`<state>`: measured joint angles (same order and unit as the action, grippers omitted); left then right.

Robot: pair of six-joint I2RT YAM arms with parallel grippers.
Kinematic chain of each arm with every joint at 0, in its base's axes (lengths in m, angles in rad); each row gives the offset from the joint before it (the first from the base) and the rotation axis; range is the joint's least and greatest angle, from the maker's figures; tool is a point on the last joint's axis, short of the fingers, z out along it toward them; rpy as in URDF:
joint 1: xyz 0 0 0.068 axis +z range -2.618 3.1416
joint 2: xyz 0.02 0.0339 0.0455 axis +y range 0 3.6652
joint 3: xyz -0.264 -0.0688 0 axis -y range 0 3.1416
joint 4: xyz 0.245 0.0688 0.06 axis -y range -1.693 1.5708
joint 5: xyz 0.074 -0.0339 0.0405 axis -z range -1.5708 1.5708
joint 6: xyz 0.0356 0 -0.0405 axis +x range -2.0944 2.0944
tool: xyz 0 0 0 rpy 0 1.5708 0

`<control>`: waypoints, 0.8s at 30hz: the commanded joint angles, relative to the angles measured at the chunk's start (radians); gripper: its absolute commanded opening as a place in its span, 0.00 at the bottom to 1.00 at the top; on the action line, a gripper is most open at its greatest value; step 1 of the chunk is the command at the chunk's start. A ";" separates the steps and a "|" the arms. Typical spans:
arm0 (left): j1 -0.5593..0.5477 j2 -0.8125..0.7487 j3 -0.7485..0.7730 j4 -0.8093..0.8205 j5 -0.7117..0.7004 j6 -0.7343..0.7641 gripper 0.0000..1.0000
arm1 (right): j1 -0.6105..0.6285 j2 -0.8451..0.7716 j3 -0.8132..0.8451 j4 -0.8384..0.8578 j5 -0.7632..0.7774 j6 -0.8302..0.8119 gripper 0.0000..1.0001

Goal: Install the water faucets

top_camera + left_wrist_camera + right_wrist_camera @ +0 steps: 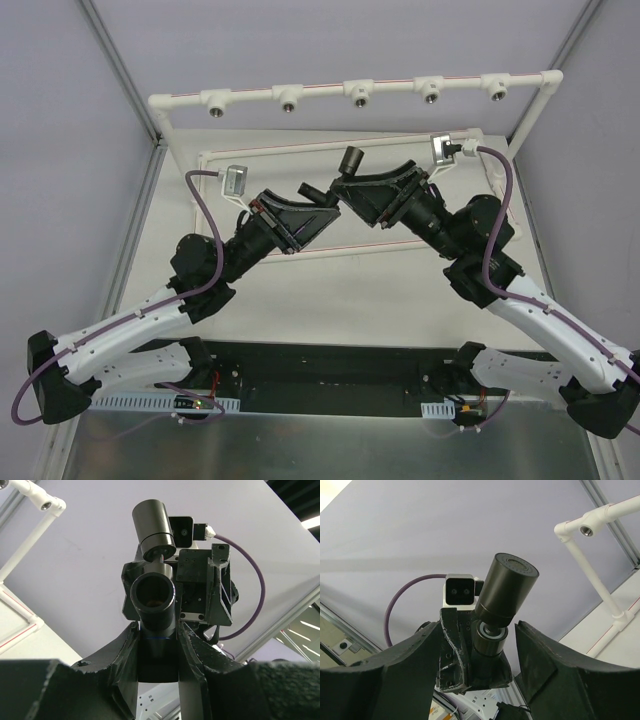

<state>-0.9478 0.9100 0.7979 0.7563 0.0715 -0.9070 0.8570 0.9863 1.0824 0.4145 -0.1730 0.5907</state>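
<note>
My left gripper (318,196) is raised over the table's middle and shut on a black T-shaped faucet (349,160). In the left wrist view the fingers (125,650) clamp its tube body (152,592), open mouth toward the camera, with a cylindrical knob above. My right gripper (343,187) faces it from the right. In the right wrist view (480,630) its jaws stand open on either side of the faucet (510,587) and of the left gripper's fingers (452,650), with a gap showing on the right side. The short stubby faucet is not in view.
A white pipe rail (320,91) with several metal-threaded fittings runs across the back, raised on posts. A lower white pipe frame (300,148) lies on the table behind the grippers. Part of the rail shows in the right wrist view (585,527). Grey walls enclose the table.
</note>
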 commanded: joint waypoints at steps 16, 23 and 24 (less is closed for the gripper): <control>0.001 0.003 0.060 0.126 0.073 -0.032 0.00 | -0.003 -0.040 0.010 0.078 0.000 0.001 0.50; 0.001 0.003 0.057 0.132 0.071 -0.033 0.00 | 0.000 -0.038 0.010 0.078 -0.002 0.006 0.45; 0.003 0.000 0.055 0.132 0.071 -0.033 0.00 | -0.001 -0.040 0.008 0.078 0.000 0.006 0.43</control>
<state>-0.9478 0.9222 0.8043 0.7799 0.1276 -0.9287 0.8570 0.9710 1.0824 0.4160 -0.1684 0.5911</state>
